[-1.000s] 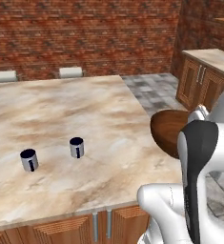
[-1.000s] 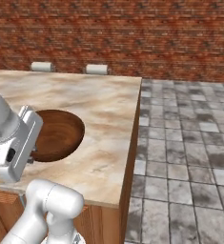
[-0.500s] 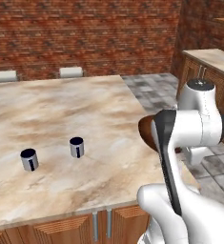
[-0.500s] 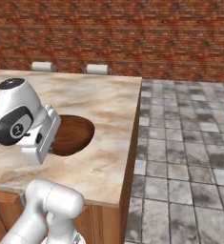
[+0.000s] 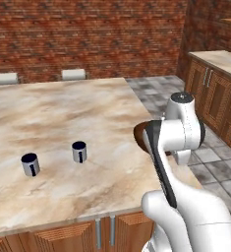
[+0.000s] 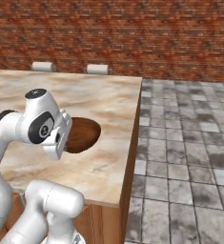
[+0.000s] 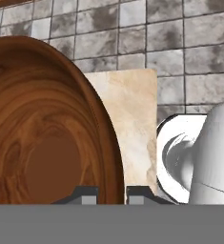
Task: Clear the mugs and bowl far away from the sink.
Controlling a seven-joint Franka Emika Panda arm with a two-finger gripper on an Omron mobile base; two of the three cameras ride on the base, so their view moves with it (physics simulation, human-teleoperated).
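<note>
The wide brown bowl (image 7: 42,133) has its rim between my gripper's (image 7: 112,194) two fingertips, which are shut on it. In the right base view the bowl (image 6: 82,135) sits at the marble counter's (image 6: 108,109) right side, next to my hand. In the left base view just a sliver of the bowl (image 5: 141,138) shows behind the arm. Two small silvery-white mugs with dark blue insides (image 5: 79,151) (image 5: 30,164) stand upright, well to the left on the counter and apart from the gripper. The sink is out of view.
Two white stool tops (image 5: 4,78) (image 5: 73,74) line the counter's far edge before a brick wall. Wooden cabinets (image 5: 210,93) stand to the right. Grey tiled floor (image 6: 180,143) lies beyond the counter's right edge.
My hand and forearm have swung round with the bowl still gripped. In the right base view the bowl has shifted toward the counter's right edge. Both mugs stay put.
</note>
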